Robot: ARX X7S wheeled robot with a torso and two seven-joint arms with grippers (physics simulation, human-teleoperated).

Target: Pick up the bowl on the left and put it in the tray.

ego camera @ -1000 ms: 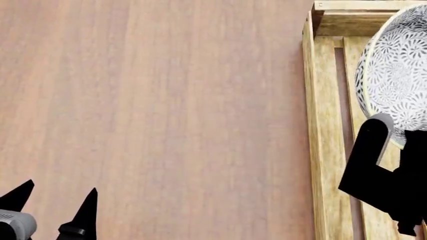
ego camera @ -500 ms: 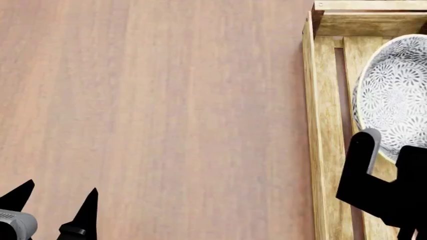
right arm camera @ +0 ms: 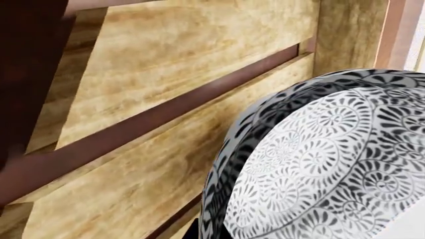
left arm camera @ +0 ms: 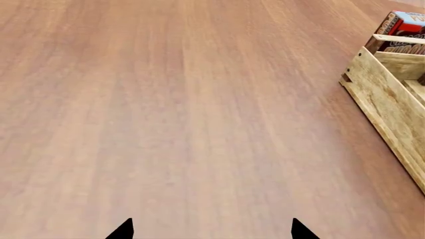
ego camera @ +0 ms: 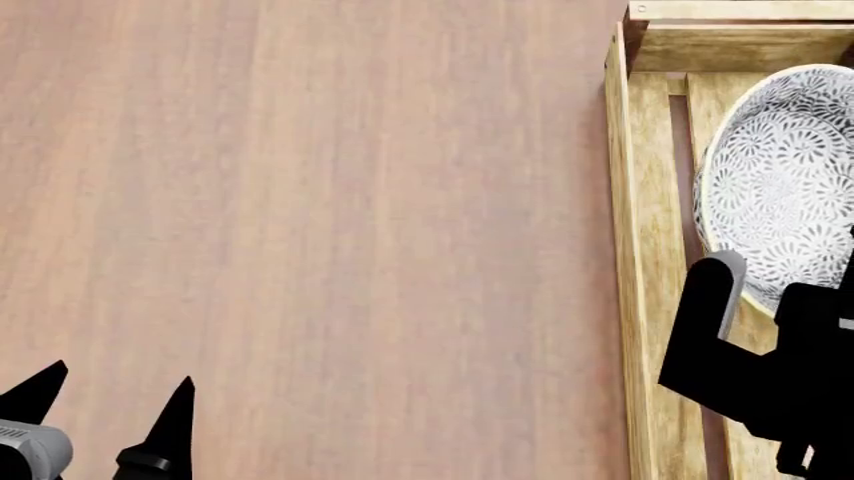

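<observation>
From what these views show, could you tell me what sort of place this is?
Probably a simulated tabletop workspace, perhaps a kitchen or pantry mock-up: a broad wooden table, a slatted light-wood tray with a floral bowl in it, and a chocolate pudding box beyond the tray's end. No walls or furniture show.

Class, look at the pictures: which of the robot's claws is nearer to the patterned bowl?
Right. The right claw is at the bowl, over the tray; the left claw hovers far across the table.
</observation>
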